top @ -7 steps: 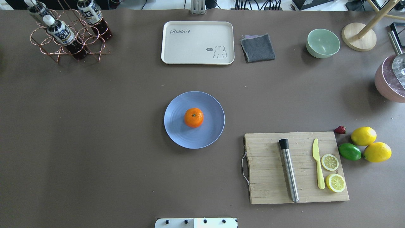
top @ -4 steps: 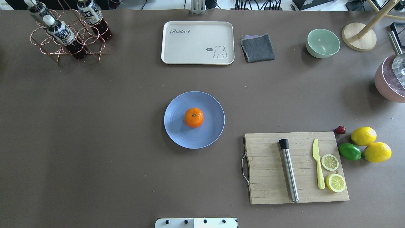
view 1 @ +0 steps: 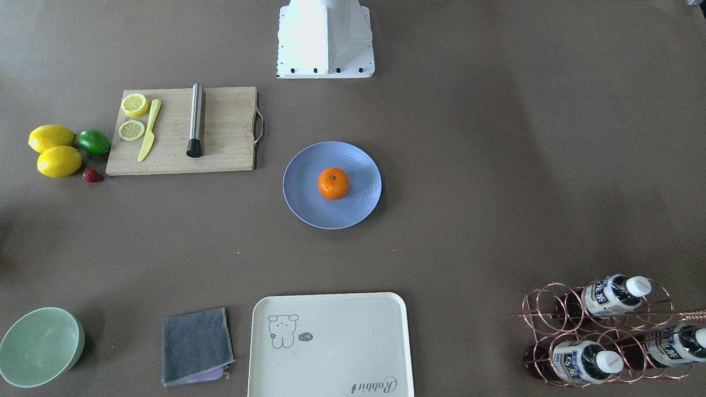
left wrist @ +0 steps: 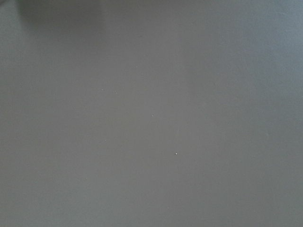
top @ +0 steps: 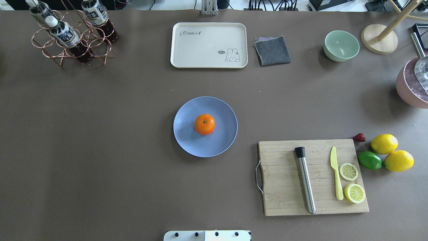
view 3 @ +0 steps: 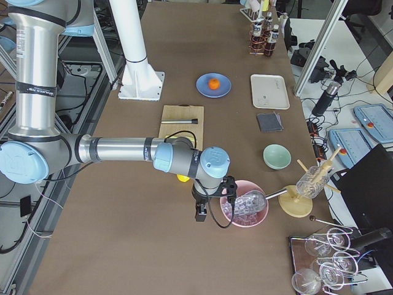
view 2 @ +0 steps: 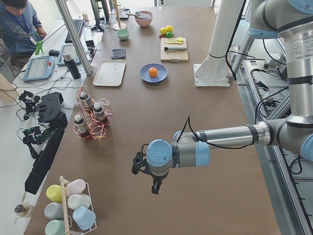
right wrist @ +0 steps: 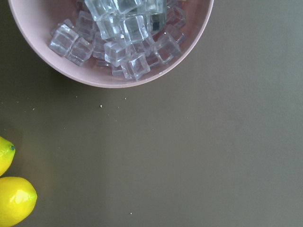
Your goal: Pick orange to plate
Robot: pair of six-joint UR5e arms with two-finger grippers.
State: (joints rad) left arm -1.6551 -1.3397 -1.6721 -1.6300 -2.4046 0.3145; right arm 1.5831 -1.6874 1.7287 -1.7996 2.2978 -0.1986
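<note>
Orange (top: 204,124), small round bright fruit, sits centred on round pale-blue plate (top: 187,137), well apart from left gripper (view 2: 154,187) and right gripper (view 3: 200,214). Finger spread of either cannot be told.

The brown matte bench (top: 100,150) filled both top-down frames edge to edge, and the light on it was soft and even, with only faint shadows. From the left-end camera, a white side desk (view 2: 29,105) ran down the frame's left, tangled with cables and carrying a tablet (view 2: 39,68). An aluminium post (view 2: 74,36) slanted up beside it. A person in blue (view 2: 17,24) sat at upper left. Grey floor (view 2: 288,210) showed at lower right.
</note>
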